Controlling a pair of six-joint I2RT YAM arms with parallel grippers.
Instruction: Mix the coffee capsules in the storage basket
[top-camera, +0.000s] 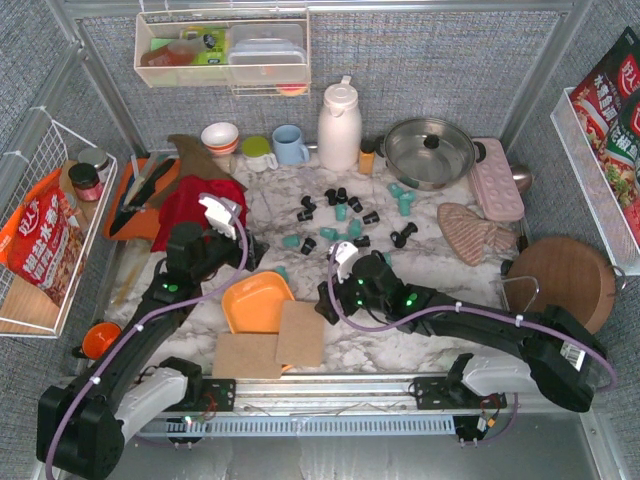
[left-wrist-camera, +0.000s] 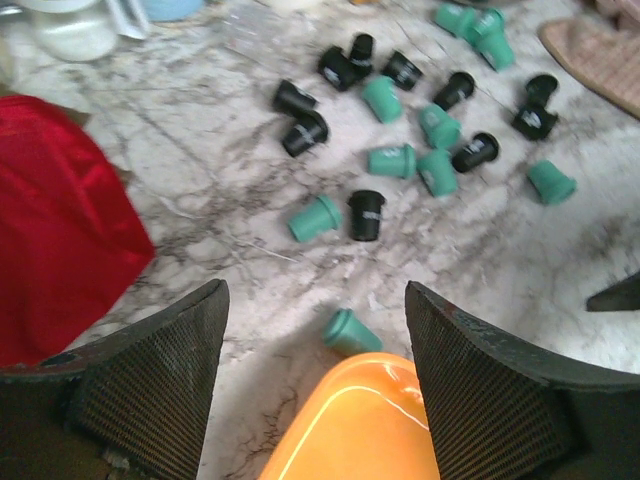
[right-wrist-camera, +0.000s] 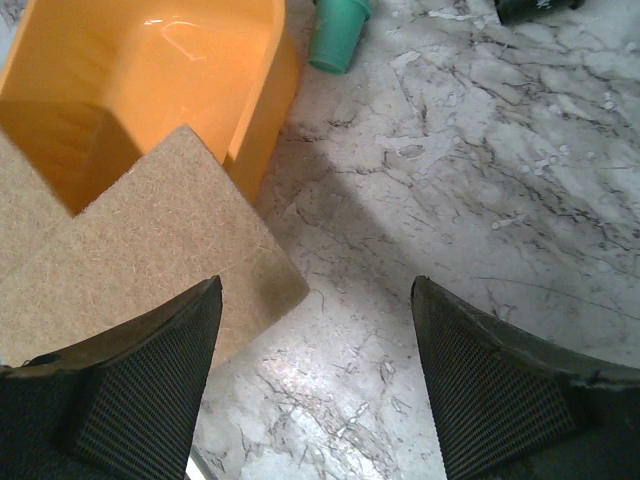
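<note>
while both arms reach out over the tabletop, the left jaws stand wide open and grip nothing. in the left wrist view their mesh pads sit apart on either side of the far rim of the basket, which lies low between them; whether a pad touches it i cannot tell. one teal capsule lies on its side on the marble just beyond that rim, close to it but apart.

the right jaws are wide open too, with mostly bare marble between them. in the right wrist view one of their pads overlaps the edge of a cork mat, and i cannot tell if it touches. this mat lies over the basket's near corner.

from above, the orange basket sits on the tabletop between the two arms, near the front, with a second mat lying over its front part. the capsules, black and teal, lie scattered on the tabletop farther back, beyond the basket, many on their sides and a few touching one another. a red cloth lies to the left of them, beside the left arm.
</note>
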